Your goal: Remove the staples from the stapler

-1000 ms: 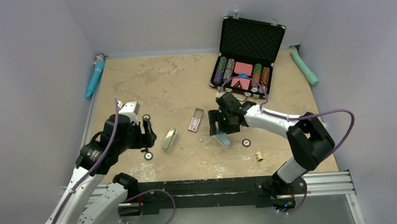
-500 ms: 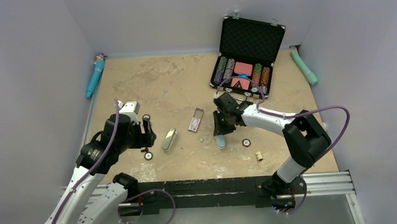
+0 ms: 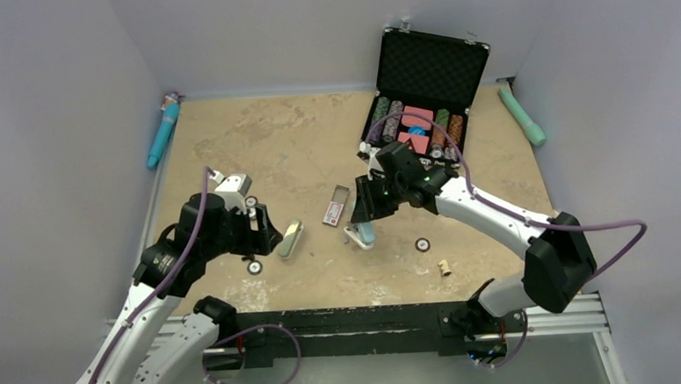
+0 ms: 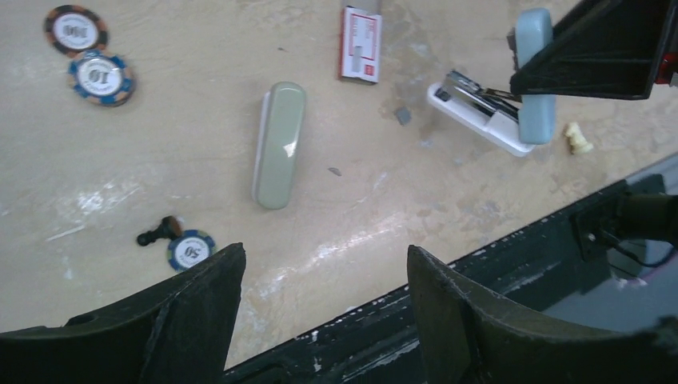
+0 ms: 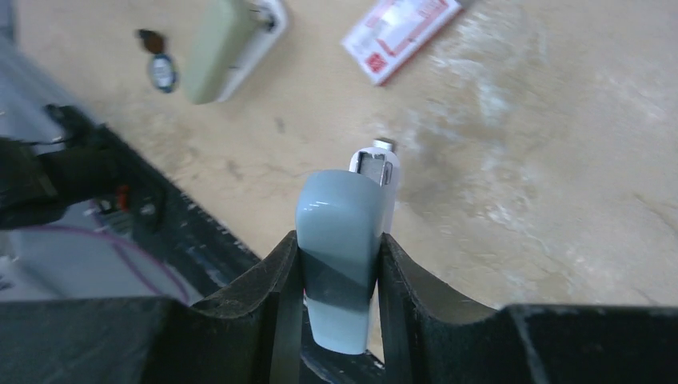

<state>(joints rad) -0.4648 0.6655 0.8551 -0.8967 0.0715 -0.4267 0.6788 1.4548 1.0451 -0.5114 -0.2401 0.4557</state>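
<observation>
Clamping my right claw [image 5: 340, 252] on the pale-blue, white-based stapler [image 5: 345, 204], hinged open, left claw [image 4: 324, 262] wide open, empty, chips [image 3: 384, 112] in the black case [image 3: 436, 64].

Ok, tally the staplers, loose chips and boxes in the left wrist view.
Staplers: 2
Loose chips: 3
Box: 1
Total: 6
</observation>
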